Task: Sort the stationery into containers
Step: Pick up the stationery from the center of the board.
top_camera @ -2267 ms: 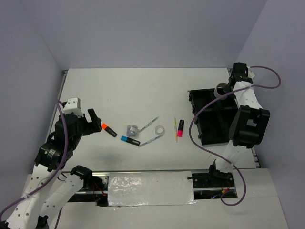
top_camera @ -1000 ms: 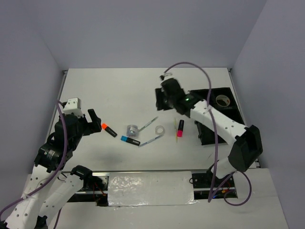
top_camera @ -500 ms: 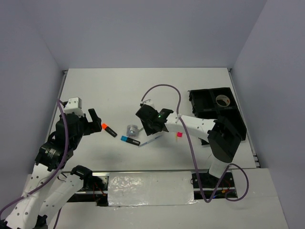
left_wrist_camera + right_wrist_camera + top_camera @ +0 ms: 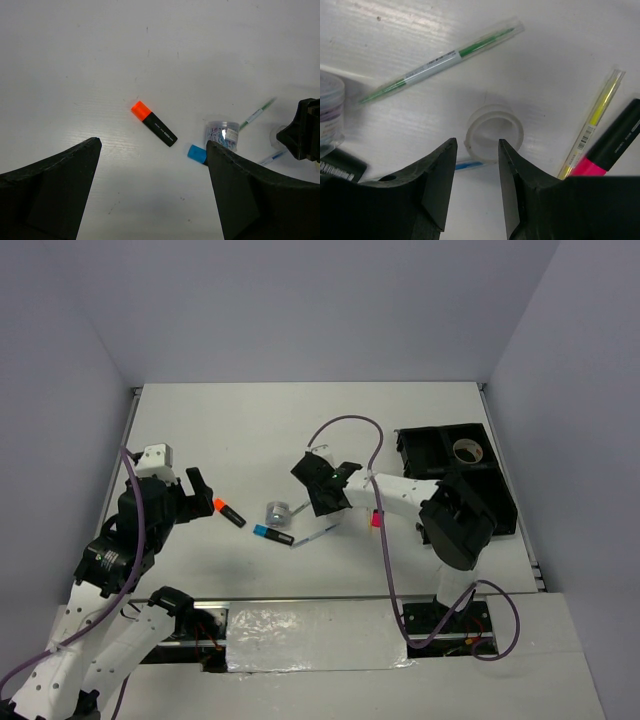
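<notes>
Left gripper (image 4: 152, 144) is hanging wide open above the orange highlighter (image 4: 154, 124). Right gripper (image 4: 476, 144) is hovering part-open, holding nothing, over a tape roll (image 4: 495, 131) beside a pen (image 4: 440, 60) and pink highlighter (image 4: 612, 145). Beyond, the tray (image 4: 420, 448) is holding a second roll (image 4: 466, 451); most items are lying unsorted.

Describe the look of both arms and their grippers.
The left arm and right arm have white links with black joints. A purple cable trails from each. The left gripper and right gripper have broad matte black fingers. A small green light glows on the right wrist.
</notes>
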You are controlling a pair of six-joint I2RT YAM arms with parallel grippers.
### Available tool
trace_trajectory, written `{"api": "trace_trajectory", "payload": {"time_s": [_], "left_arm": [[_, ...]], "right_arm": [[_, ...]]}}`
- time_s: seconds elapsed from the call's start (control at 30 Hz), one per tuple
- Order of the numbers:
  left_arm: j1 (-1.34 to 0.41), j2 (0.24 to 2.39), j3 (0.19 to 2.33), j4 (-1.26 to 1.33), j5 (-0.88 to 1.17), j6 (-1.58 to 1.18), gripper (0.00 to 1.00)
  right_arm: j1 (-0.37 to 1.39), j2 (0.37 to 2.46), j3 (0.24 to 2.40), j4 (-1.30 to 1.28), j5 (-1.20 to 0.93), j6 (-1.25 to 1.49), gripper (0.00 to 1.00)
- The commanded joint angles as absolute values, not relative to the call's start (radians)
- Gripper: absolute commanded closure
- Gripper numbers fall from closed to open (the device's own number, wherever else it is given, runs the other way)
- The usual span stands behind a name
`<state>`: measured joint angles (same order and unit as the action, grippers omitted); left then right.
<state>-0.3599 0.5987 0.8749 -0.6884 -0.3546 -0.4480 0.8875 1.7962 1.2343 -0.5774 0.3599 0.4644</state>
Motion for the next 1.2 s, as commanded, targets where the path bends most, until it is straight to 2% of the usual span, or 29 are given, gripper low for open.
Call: {"api": "trace_trajectory", "payload": {"time_s": [0.0,0.3,0.73,0.83,1.17], "left_arm": [[-0.365,0.601,0.881,-0.661,-0.360,-0.445,0.01],[-0.365,0.609,0.884,-0.661,-0.360,-0.445,0.01],[-0.364,0.598,0.881,-0.661,-0.359,-0.445,0.01],[-0.365,0.601,0.881,-0.661,-0.360,-0.445,0.01],[-0.365,0.597,0.882,-0.661,-0.362,-0.446,0.01]], "right_arm": [[0.867,1.818,1.236,-0.520,0.367,0.488,0.54],[0.859,1.855,1.256,-0.494,0.321,0.497,0.56],[0.841,1.917,1.255,-0.514,0.339,0.546,0.65],[0.842,1.908,1.256,-0.497,0.337,0.534,0.74],[0.831,1.904,1.260,-0.492,0.319,0.525,0.85]]}}
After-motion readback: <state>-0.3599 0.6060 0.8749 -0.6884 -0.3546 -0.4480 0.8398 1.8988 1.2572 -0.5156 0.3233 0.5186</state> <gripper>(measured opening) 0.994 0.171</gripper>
